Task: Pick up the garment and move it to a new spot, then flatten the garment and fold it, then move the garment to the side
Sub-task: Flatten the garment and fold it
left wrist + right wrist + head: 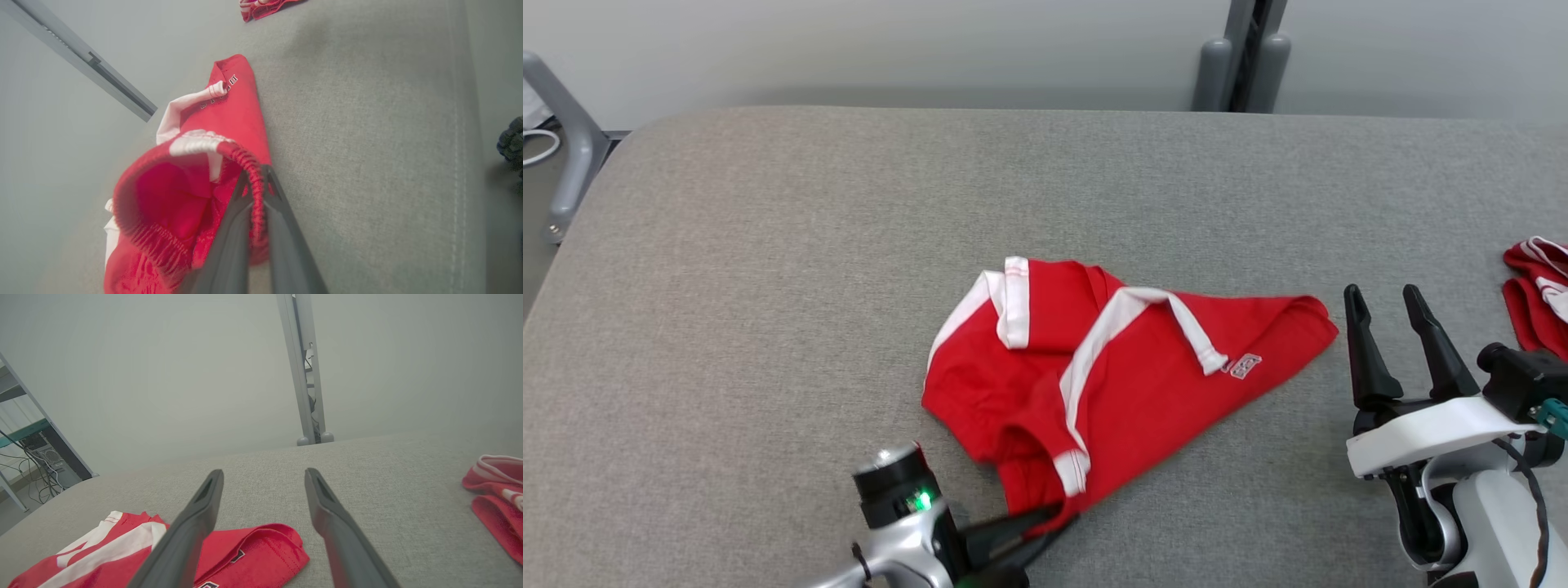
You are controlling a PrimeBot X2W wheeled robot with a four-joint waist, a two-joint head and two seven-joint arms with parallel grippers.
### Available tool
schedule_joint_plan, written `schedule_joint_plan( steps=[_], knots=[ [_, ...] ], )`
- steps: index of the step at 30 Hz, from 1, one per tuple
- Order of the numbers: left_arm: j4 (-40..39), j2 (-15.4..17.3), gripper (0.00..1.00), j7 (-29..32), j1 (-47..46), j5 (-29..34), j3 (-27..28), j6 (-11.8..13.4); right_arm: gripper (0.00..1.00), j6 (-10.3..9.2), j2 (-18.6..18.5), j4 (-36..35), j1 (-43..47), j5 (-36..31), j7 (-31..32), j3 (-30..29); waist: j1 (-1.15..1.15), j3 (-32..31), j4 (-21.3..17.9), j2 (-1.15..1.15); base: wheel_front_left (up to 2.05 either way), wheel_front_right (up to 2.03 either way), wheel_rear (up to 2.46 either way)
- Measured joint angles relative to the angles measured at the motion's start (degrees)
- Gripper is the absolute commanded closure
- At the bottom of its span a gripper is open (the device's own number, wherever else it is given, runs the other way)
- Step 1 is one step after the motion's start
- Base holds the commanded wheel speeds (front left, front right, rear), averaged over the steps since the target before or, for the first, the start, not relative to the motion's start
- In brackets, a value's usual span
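Left wrist view shows you the left claw (256, 170) clenched on the ribbed hem of the crumpled red-and-white fabric garment (229, 118), which spreads ahead of its tips. Your right claw (1382, 296) stands released; the garment's corner lies just to its left.

left end effector (1058, 518) pinched, right one (1380, 294) spread
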Motion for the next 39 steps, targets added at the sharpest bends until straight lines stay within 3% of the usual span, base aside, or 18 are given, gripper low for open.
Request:
schedule_joint_plan(
  steps=[2, 3, 6, 9, 15, 20, 25, 30, 34, 39],
  knots=[
    [0.9, 0.9, 0.43, 0.0, -0.6, 1.7, -3.9, -0.2, 0.00, 0.00, 0.0, 0.5, 0.0, 0.0, 0.0, 0.2, 0.00, -0.2, 0.5, 0.00, 0.00, 0.00, 0.00],
    [1.7, 1.1, 0.00, 0.0, -0.8, 2.2, -5.5, -0.2, 0.00, 0.00, 0.0, 0.8, 0.0, 0.0, 0.0, 0.4, 0.00, -0.3, 0.8, 0.00, 0.00, 0.00, 0.00],
    [5.5, 1.8, 0.00, -0.1, -0.9, 2.1, -9.0, -0.2, 0.00, 0.00, 0.0, 1.3, 0.0, 0.0, 0.0, 0.6, 0.00, -0.7, 1.1, 0.00, 0.00, 0.00, 0.00],
    [6.5, 0.9, 0.00, -0.1, -0.8, -1.9, -7.9, 0.0, 0.00, 0.00, 0.0, 1.6, 0.0, 0.0, 0.0, 0.8, 0.00, -1.2, 1.2, 0.00, 0.00, 0.00, 0.00],
    [3.2, -0.1, 0.00, -0.1, 0.9, -12.9, 1.9, 2.7, 0.00, 0.00, 0.0, 1.7, 0.0, 0.0, 0.0, 0.5, 0.00, -2.3, 1.3, 0.00, 0.00, 0.00, 0.00],
    [0.4, 1.7, 0.00, -0.1, 1.6, -16.7, 7.9, 1.7, 0.00, 0.00, 0.1, 2.0, 1.0, -0.1, 0.0, 0.5, 0.00, -3.1, 1.7, 0.00, 0.00, 0.00, 0.00],
    [-4.6, 0.9, 0.00, -0.1, 2.4, -21.9, 15.2, 0.7, 0.00, 0.00, 0.2, 2.6, 1.0, -0.1, 0.0, 0.3, 0.00, -4.2, 1.7, 0.00, 0.00, 0.00, 0.00],
    [-4.8, 0.7, 0.00, -0.1, 4.0, -22.1, 20.5, 1.0, 0.00, 0.00, 0.5, 2.7, 1.1, -0.2, 0.0, 0.4, 0.00, -4.8, 1.6, 0.00, 0.00, 0.00, 0.00],
    [-1.6, -2.8, 0.00, -0.1, 4.7, -22.9, 26.2, 4.9, 0.00, 0.00, 0.6, 1.7, 1.0, -0.3, 0.0, 0.4, 0.00, -4.6, 1.4, 0.00, 0.00, 0.00, 0.00],
    [2.3, -9.6, 0.00, -0.1, 6.9, -28.5, 33.4, 6.5, 0.00, 0.00, 1.0, -1.2, 1.1, -0.5, 0.0, 0.6, 0.00, -4.4, 0.5, 0.00, 0.00, 0.00, 0.00]
  ],
)
